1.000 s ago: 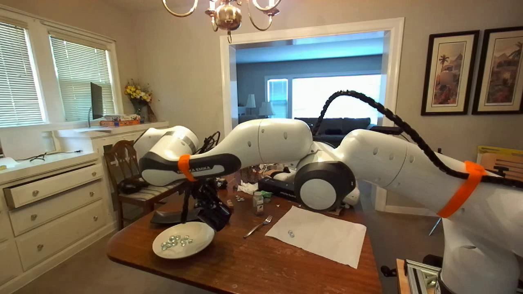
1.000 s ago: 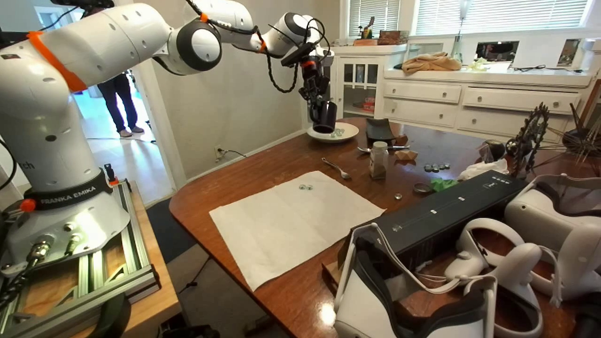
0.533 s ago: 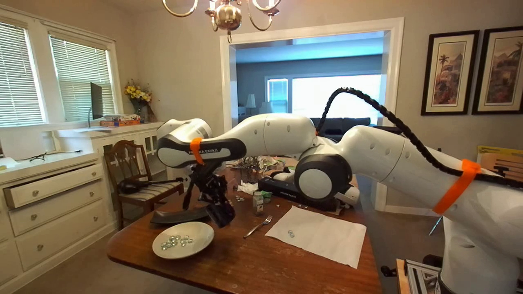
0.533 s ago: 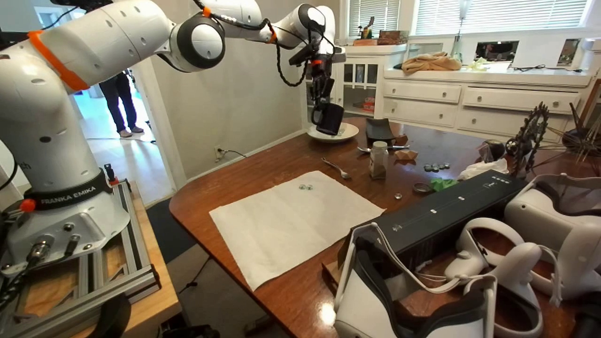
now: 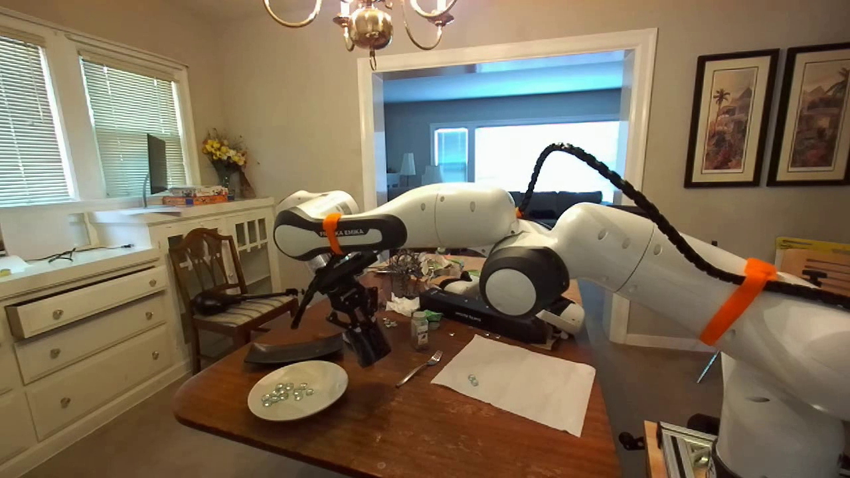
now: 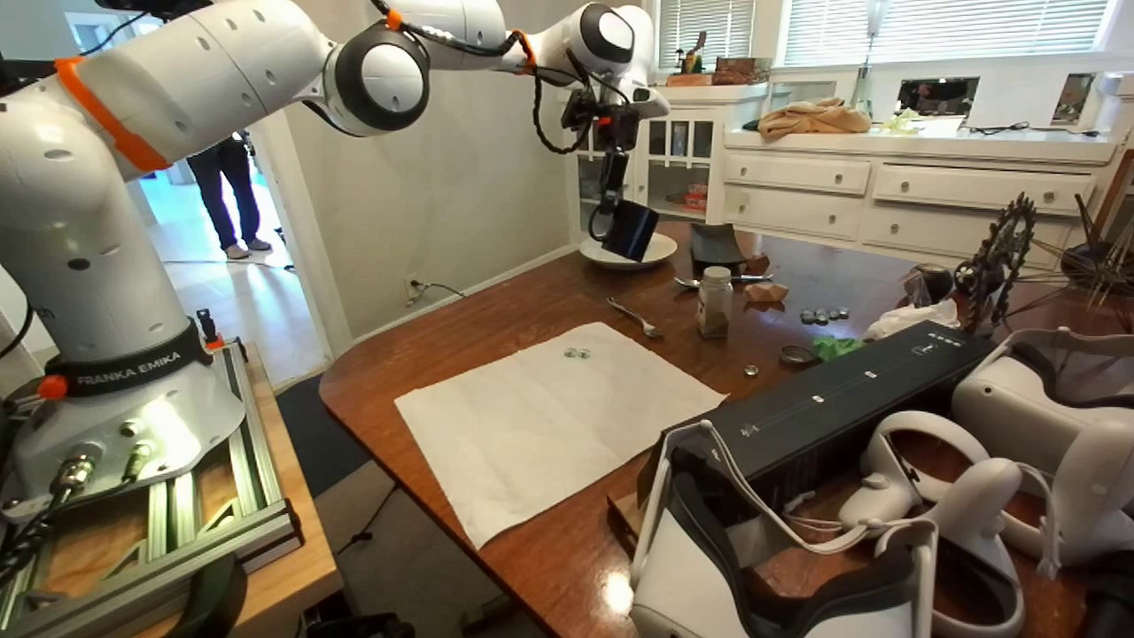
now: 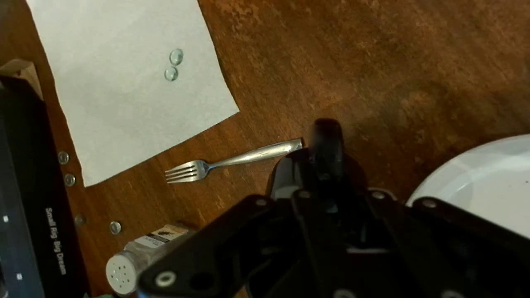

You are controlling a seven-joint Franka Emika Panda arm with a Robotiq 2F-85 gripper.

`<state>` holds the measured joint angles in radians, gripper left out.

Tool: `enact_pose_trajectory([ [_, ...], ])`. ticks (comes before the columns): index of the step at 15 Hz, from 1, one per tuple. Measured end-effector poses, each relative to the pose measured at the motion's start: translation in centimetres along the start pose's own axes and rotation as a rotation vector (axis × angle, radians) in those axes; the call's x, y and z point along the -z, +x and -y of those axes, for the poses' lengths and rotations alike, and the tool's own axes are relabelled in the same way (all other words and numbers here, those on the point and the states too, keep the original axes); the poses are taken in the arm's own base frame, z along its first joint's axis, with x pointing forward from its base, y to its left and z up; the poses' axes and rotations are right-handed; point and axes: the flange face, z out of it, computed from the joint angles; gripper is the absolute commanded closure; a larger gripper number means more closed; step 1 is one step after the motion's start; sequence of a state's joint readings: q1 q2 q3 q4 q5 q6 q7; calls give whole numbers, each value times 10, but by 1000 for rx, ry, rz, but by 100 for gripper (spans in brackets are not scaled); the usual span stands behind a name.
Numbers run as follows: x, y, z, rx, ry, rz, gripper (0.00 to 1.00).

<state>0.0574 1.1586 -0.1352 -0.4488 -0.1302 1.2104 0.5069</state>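
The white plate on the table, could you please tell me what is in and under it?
Clear glass pebbles lie in the white plate. In an exterior view the dark mug hides part of it. Whatever is beneath the plate is covered and cannot be seen.

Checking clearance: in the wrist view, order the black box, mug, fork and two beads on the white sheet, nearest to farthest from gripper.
1. Mug: held, as an exterior view shows.
2. Fork: left, handle toward the mug.
3. Two beads: upper left, on the white sheet.
4. Black box: far left edge.
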Motion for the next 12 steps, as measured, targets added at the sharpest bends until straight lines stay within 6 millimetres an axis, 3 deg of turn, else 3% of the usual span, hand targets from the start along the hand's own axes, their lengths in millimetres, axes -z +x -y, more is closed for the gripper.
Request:
enact_pose_trajectory([
  [7, -2, 17, -33, -364, 26, 21, 95],
  [8, -4, 20, -39, -414, 30, 29, 80],
  [12, -9, 30, -57, -508, 59, 65, 80],
])
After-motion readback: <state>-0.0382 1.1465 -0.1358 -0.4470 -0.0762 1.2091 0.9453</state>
